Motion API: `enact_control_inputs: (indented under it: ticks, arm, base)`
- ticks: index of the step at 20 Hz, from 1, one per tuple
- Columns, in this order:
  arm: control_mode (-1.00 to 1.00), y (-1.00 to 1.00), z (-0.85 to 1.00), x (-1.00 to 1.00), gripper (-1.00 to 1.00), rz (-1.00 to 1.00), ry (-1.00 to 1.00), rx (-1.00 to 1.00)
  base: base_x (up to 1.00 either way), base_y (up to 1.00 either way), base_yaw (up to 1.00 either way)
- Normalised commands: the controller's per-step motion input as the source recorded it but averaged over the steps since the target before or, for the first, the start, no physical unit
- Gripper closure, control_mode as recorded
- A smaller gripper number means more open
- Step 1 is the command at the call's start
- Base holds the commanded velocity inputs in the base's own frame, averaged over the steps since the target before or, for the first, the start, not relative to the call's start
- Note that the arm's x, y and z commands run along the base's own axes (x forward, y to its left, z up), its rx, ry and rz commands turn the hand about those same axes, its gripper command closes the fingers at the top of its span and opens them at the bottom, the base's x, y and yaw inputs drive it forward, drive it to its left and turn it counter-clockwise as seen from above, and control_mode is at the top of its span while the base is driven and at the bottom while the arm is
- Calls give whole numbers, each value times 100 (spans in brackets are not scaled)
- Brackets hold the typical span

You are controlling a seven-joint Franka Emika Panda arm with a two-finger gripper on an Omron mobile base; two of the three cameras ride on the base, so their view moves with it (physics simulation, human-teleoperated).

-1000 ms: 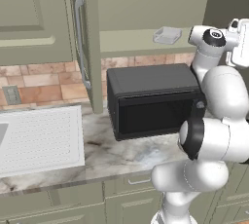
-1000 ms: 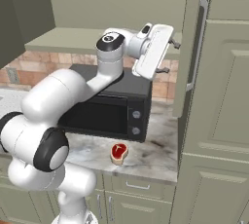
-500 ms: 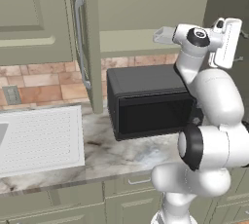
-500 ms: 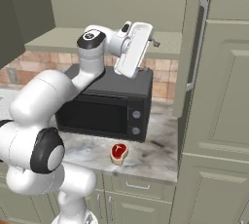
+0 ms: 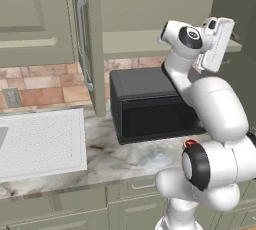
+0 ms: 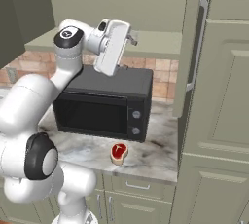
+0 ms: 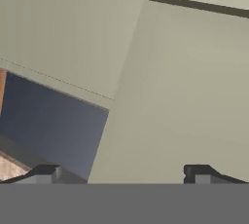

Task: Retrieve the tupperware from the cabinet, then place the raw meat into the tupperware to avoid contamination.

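The cabinet (image 5: 135, 41) above the counter stands with both doors swung open; its shelf (image 6: 155, 43) looks bare where it shows. My gripper (image 6: 131, 35) is raised in front of the shelf, above the microwave, and is open with nothing in it. In the hand view its fingertips (image 7: 46, 172) stand wide apart, facing the cabinet's pale inner walls. My gripper (image 5: 233, 36) also shows at the shelf's right end. The raw meat (image 6: 118, 152), a small red steak, lies on the marble counter in front of the microwave. The tupperware is hidden.
A black microwave (image 6: 102, 106) sits on the counter right below the shelf. The left cabinet door (image 5: 92, 49) and the right one (image 6: 192, 47) stick out toward me. A white ridged drainboard (image 5: 40, 144) lies at the left. A tall cabinet (image 6: 223, 121) bounds the right side.
The arm has swung the hand to the left along the front of the shelf. The tupperware that showed on the shelf before is now covered by the arm. The jaws stayed open.
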Motion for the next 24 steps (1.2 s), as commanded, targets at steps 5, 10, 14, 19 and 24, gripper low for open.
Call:
enact_control_inputs:
  ticks: [5, 10, 14, 19, 24]
  arm:
    - [-100, 51, 0, 6, -100, 11, -16, 6]
    - [-100, 18, 0, 15, -100, 9, -18, 12]
    - [-100, 0, 0, 15, -100, 11, -26, 13]
    - [-100, 14, -1, 21, -100, 14, -20, 11]
    - [-100, 29, -5, 39, -100, 23, -5, 3]
  base:
    - [0, 0, 0]
    - [0, 0, 0]
    - [0, 0, 0]
    - [0, 0, 0]
    - [0, 0, 0]
